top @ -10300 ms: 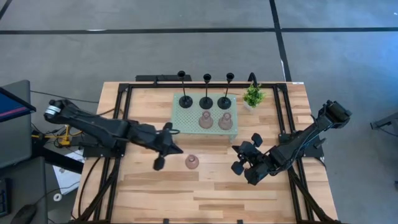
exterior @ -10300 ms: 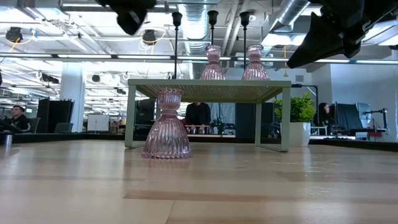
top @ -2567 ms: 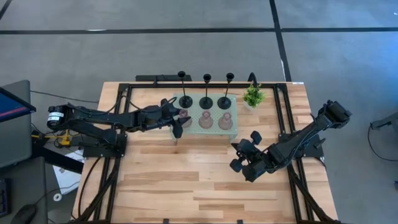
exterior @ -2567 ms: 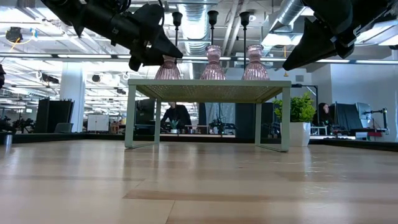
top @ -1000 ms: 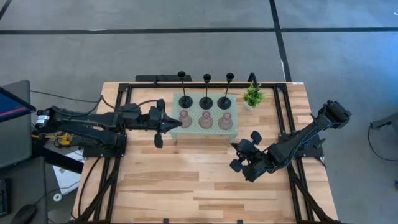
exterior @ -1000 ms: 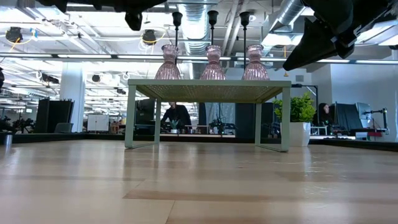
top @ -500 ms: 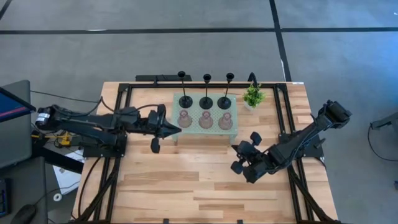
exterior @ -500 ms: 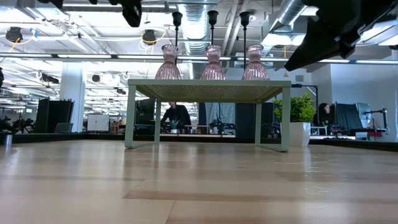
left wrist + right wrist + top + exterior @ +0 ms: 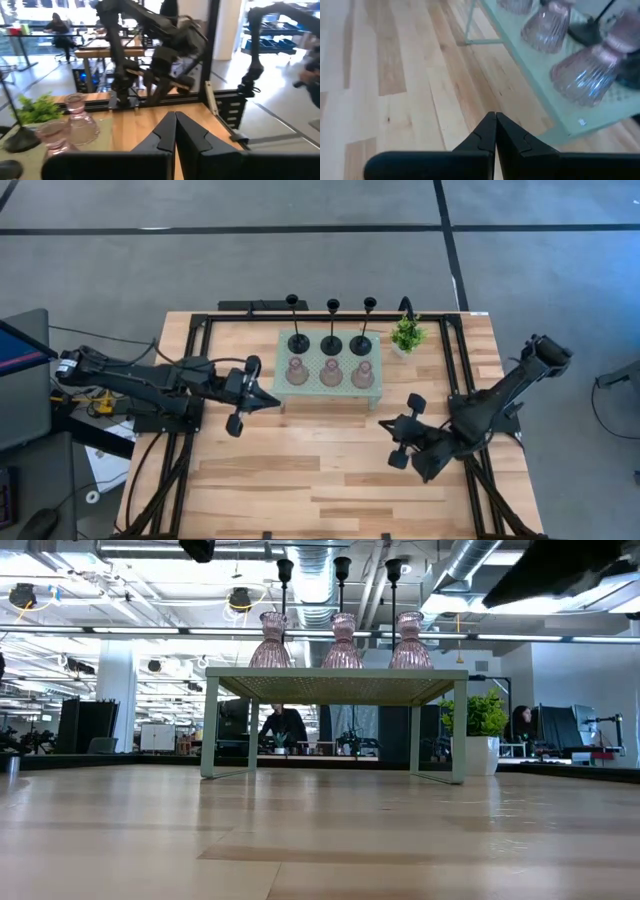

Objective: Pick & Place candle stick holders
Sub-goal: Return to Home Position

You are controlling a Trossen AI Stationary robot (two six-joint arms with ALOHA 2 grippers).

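Ribbed pink glass holders (image 9: 343, 648) top the perforated tray (image 9: 340, 683); left gripper (image 9: 175, 119) and right gripper (image 9: 495, 117) seem pinched together, empty.

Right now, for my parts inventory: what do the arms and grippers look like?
The left arm and right arm are slim, black, jointed; a black cable loops along the left. The left gripper and right gripper each have two dark wedge-shaped fingers.

Ribbed pink glass holders (image 9: 343, 644), black holders (image 9: 331, 344), pale green perforated tray (image 9: 330, 686)
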